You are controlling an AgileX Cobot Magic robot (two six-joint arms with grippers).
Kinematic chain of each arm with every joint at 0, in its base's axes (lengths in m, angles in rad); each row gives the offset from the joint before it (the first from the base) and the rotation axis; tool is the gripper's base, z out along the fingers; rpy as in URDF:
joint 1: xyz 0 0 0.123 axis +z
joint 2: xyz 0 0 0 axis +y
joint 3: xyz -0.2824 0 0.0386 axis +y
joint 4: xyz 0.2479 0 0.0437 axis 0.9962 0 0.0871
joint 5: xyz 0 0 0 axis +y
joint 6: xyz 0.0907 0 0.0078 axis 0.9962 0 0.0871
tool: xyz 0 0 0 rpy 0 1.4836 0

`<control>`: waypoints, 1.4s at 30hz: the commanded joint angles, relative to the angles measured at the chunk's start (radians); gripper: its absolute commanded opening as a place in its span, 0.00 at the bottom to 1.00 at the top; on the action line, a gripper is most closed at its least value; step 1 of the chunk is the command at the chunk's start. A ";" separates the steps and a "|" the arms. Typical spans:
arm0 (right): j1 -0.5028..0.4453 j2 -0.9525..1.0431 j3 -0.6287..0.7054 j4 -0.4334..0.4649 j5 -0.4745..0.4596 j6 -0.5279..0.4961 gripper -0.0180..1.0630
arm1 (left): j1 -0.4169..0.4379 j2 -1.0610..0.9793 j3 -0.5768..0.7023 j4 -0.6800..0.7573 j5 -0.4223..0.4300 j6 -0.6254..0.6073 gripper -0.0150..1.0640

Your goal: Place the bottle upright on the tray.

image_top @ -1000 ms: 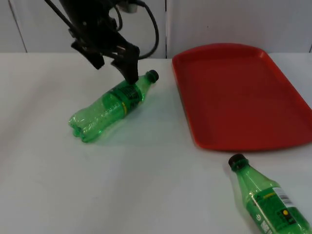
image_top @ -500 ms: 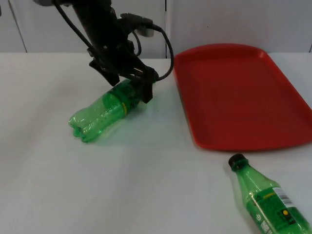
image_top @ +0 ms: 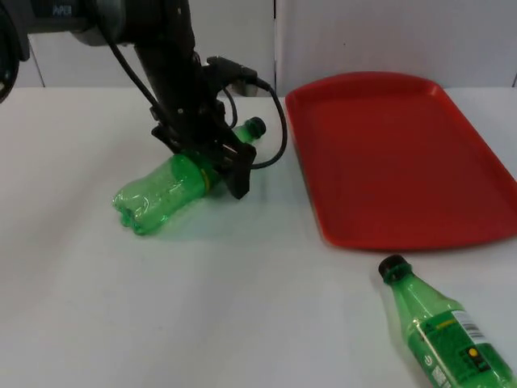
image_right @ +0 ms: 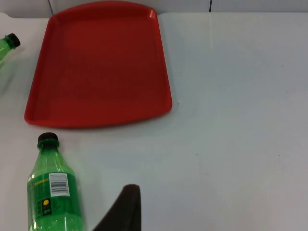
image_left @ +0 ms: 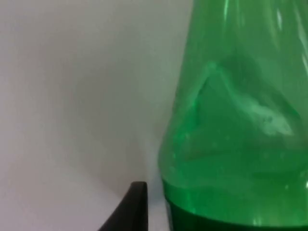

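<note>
White table top [image_top: 266,323] runs back to a grey partition wall [image_top: 388,36] w/ vertical panel seams. Even, soft light across the surface; faint glare, weak shadows. Far edge meets wall straight.

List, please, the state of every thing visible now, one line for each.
Left bottle: lying on its side, cap on.
Near bottle: lying on its side, cap on.
Tray: flat on the table, nothing on it.
Left gripper: down astride the left bottle's upper body.

The red tray [image_top: 404,162] lies bare and open from above, a second bottle [image_top: 440,327] lying near its front edge.
</note>
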 commanded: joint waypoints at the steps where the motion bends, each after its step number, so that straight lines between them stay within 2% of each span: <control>1: -0.006 -0.003 0.002 0.003 -0.004 0.000 0.98 | -0.004 -0.004 -0.005 0.002 -0.020 -0.004 0.99; 7: -0.006 -0.003 0.002 0.003 -0.004 0.000 0.98 | -0.004 -0.004 -0.005 0.003 -0.022 -0.004 0.98; 10: -0.006 -0.003 0.002 0.003 -0.004 0.000 0.98 | -0.004 -0.004 -0.005 0.009 -0.031 -0.001 0.93; 14: -0.006 -0.003 0.002 0.003 -0.004 0.000 0.98 | -0.004 -0.004 -0.005 0.012 -0.036 -0.001 0.81; 20: -0.006 -0.003 0.002 0.003 -0.004 0.000 0.98 | -0.004 -0.004 -0.005 0.012 -0.022 -0.001 0.78; 22: -0.006 -0.003 0.002 0.003 -0.004 0.000 0.98 | -0.004 -0.004 -0.005 0.017 -0.001 -0.009 0.69; 23: -0.006 -0.003 0.002 0.003 -0.004 0.000 0.98 | -0.004 -0.004 -0.005 0.027 0.011 -0.021 0.57; 25: -0.006 -0.003 0.002 0.003 -0.004 0.000 0.98 | -0.004 -0.004 -0.005 0.038 0.011 -0.027 0.42; 27: -0.006 -0.003 0.002 0.003 -0.004 0.000 0.98 | -0.004 -0.004 -0.005 0.038 0.011 -0.027 0.38; 31: -0.006 -0.003 0.002 0.003 -0.004 0.000 0.98 | -0.004 -0.006 -0.005 0.041 0.035 -0.027 0.06; 32: -0.006 -0.003 0.002 0.003 -0.004 0.000 0.98 | -0.004 -0.006 -0.005 0.041 0.035 -0.027 0.06; 33: -0.006 -0.003 0.002 0.003 -0.004 0.000 0.98 | -0.004 -0.008 -0.005 0.047 0.043 -0.027 0.01; 39: -0.006 -0.003 0.002 0.003 -0.004 0.000 0.98 | -0.004 -0.072 -0.005 0.050 0.068 -0.058 0.01; 42: -0.006 -0.003 0.002 0.003 -0.004 0.000 0.98 | -0.004 -0.151 -0.005 -0.022 0.043 -0.072 0.01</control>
